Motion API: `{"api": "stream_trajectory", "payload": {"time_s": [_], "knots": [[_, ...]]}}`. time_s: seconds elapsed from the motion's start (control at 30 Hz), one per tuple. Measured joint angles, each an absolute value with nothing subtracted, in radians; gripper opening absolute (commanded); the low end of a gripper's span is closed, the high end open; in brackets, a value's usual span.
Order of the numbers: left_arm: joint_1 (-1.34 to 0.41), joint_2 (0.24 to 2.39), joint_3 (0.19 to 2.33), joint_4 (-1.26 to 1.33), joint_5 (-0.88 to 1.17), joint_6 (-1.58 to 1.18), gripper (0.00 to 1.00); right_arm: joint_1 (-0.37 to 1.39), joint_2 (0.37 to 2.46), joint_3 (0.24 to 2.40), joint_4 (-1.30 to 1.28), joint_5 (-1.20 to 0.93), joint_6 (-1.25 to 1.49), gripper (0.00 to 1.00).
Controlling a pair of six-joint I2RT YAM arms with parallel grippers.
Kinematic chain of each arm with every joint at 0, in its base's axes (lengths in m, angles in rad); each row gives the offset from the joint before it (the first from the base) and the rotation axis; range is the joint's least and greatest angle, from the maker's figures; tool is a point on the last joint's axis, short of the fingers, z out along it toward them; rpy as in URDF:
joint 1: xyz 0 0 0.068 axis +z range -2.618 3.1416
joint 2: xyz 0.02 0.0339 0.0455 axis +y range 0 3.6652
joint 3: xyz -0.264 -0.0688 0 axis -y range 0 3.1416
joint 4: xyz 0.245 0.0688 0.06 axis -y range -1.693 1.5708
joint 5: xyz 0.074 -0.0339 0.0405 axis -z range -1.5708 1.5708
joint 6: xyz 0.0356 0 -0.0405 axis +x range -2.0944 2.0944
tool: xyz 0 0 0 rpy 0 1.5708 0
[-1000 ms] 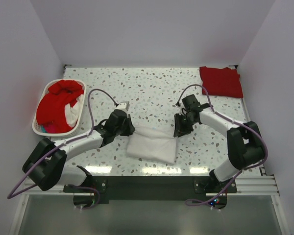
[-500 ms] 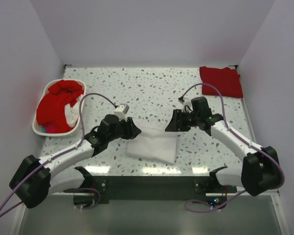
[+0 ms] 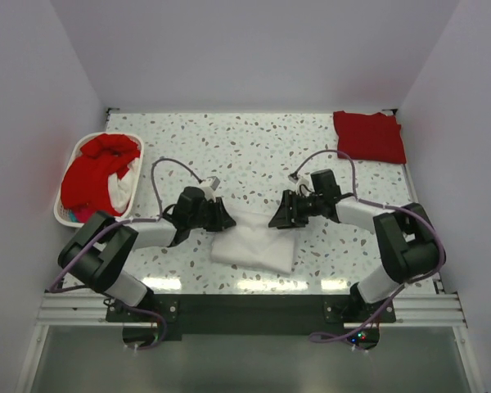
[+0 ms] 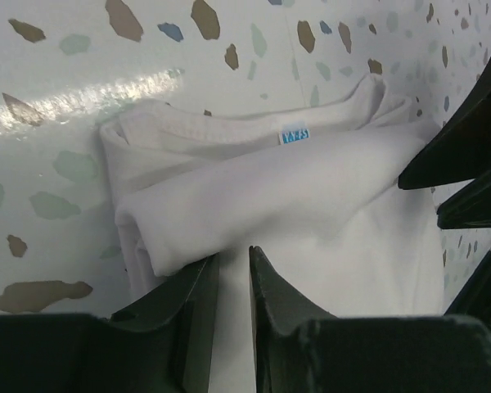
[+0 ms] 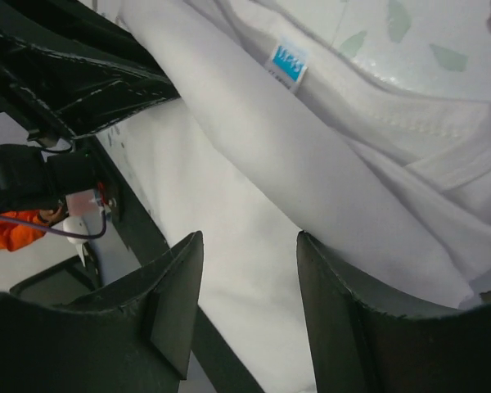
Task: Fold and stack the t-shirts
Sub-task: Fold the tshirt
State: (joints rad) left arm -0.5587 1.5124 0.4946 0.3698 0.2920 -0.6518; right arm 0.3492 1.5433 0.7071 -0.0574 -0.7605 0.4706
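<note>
A white t-shirt (image 3: 254,244) lies folded on the speckled table (image 3: 254,147), its blue neck label (image 4: 293,136) (image 5: 287,63) showing at the far edge. My left gripper (image 3: 227,221) (image 4: 232,255) sits low at the shirt's (image 4: 311,188) far left corner. Its jaws are only a narrow gap apart, and a fold of cloth drapes over one fingertip. My right gripper (image 3: 276,220) (image 5: 250,237) faces it from the far right corner, open wide over the white cloth (image 5: 254,131). A folded red t-shirt (image 3: 369,136) lies at the back right.
A white oval basket (image 3: 65,214) at the left holds crumpled red shirts (image 3: 94,170) and some white cloth. Grey walls close the table at the back and sides. The left arm's black fingers (image 5: 82,74) show in the right wrist view.
Both grippers have slid inward along the shirt's far edge toward each other. The right jaws have opened wide. The left jaws widened, then narrowed again. Both arms' elbows have shifted.
</note>
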Motion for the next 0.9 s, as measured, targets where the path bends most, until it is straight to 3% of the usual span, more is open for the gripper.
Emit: {"api": "stream_trajectory", "payload": {"time_s": [0.4,0.53,0.67,0.9], "knots": [[-0.508,1.596,0.525,0.439,0.284,-0.692,0.25,0.211,1.780,0.798,0.111,-0.801,0.511,0.51],[-0.488,1.591,0.510,0.447,0.288,-0.711,0.30,0.181,1.796,0.806,0.165,-0.804,0.547,0.52],[-0.477,1.527,0.509,0.402,0.283,-0.724,0.36,0.168,1.742,0.797,0.173,-0.804,0.572,0.54],[-0.506,1.249,0.508,0.316,0.266,-0.749,0.38,0.186,1.439,0.673,0.186,-0.856,0.636,0.58]]}}
